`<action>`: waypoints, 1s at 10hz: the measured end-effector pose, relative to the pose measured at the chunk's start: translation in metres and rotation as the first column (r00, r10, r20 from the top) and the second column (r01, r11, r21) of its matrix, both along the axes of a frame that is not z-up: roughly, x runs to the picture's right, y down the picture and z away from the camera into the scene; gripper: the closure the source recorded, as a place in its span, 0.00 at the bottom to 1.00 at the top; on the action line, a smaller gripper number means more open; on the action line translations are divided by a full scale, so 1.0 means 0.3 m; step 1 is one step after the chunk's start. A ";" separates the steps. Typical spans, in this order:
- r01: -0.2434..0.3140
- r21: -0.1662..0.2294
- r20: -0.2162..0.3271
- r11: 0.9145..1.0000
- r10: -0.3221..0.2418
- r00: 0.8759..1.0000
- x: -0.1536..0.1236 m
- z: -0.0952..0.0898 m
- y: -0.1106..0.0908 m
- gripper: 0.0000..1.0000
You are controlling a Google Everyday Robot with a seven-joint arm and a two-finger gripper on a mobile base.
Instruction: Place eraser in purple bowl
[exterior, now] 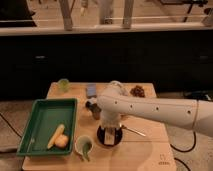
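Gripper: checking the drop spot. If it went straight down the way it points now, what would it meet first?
Probably the purple bowl: the gripper points down right over it, with the pale eraser at its tip. Height above the bowl is unclear from this view.

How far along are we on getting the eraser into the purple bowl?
Done: the eraser is already at the bowl, inside its rim as seen from this camera. Now: the gripper is down over the bowl's mouth with the pale block at its tip; whether it has been released cannot be told. Left: let go if needed, then lift clear.
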State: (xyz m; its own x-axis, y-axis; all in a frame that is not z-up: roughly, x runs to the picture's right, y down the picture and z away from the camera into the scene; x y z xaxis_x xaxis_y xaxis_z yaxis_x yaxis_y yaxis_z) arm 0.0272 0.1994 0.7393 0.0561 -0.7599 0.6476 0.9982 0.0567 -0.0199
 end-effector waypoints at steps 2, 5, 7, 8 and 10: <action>0.001 -0.003 0.002 1.000 -0.001 1.000 -0.002 0.001 0.003 0.20; 0.000 -0.001 0.001 1.000 0.000 1.000 0.000 -0.004 -0.002 0.20; 0.002 -0.002 -0.002 1.000 -0.002 1.000 0.005 -0.009 -0.003 0.20; 0.002 0.002 -0.002 1.000 -0.002 1.000 0.009 -0.013 -0.007 0.20; 0.000 0.013 0.000 1.000 0.000 1.000 0.018 -0.023 -0.015 0.20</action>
